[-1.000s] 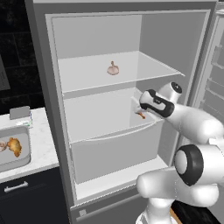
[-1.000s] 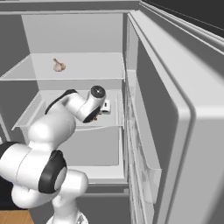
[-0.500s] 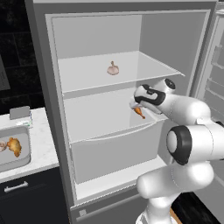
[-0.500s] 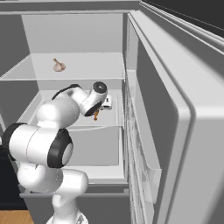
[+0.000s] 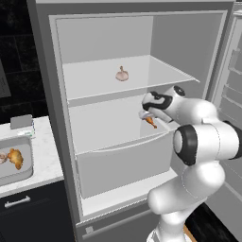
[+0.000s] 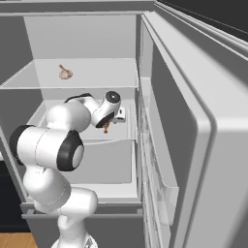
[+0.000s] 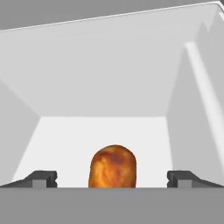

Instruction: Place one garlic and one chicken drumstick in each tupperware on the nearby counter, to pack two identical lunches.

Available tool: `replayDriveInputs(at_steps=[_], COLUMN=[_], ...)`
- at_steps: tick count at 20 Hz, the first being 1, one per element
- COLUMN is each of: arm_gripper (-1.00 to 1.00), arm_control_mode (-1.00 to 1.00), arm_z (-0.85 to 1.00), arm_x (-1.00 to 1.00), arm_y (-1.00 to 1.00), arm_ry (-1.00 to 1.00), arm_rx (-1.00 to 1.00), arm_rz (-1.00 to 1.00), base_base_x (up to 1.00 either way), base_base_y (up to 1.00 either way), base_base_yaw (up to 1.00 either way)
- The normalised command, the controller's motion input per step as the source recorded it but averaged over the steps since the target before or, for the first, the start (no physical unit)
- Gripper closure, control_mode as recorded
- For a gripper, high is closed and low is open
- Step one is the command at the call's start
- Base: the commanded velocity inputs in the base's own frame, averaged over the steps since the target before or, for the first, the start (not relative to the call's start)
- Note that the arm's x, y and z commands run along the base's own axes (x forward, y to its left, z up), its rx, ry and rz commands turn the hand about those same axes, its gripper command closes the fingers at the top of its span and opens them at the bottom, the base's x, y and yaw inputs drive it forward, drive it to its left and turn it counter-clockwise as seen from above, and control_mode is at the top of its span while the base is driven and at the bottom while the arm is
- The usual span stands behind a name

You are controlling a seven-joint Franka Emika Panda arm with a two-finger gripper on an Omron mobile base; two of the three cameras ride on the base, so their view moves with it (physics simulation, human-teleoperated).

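hand (image 7: 113,178) wide open around drumstick (image 7: 113,167) on mid fridge shelf, not gripped yet; garlic (image 5: 122,74) on upper shelf; one tupperware (image 5: 14,162) on counter (image 5: 45,151) looks packed w/ chicken

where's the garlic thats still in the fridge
The garlic sits alone on the fridge's upper shelf, one level above the shelf where the open gripper reaches for the drumstick.

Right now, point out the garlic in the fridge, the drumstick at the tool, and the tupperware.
garlic (image 5: 122,74), left base view, bulb's middle.
drumstick (image 7: 113,166), hand view, meaty end.
tupperware (image 5: 23,174), left base view, front rim.
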Motion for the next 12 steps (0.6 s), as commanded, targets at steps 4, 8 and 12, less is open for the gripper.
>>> replayDriveInputs(at_steps=[4, 8, 12], arm_gripper=[-1.0, -1.0, -1.0], arm_control_mode=[-1.0, -1.0, -1.0], arm_z=[-0.31, -0.01, -0.03], arm_x=[0.0, 0.0, 0.0], arm_y=[0.0, 0.0, 0.0], arm_ry=[0.01, 0.0, 0.0], arm_rx=[-0.03, -0.01, 0.0], arm_rz=[0.0, 0.0, 0.0], base_base_x=[0.0, 0.0, 0.0], base_base_y=[0.0, 0.0, 0.0], base_base_yaw=[0.0, 0.0, 0.0])
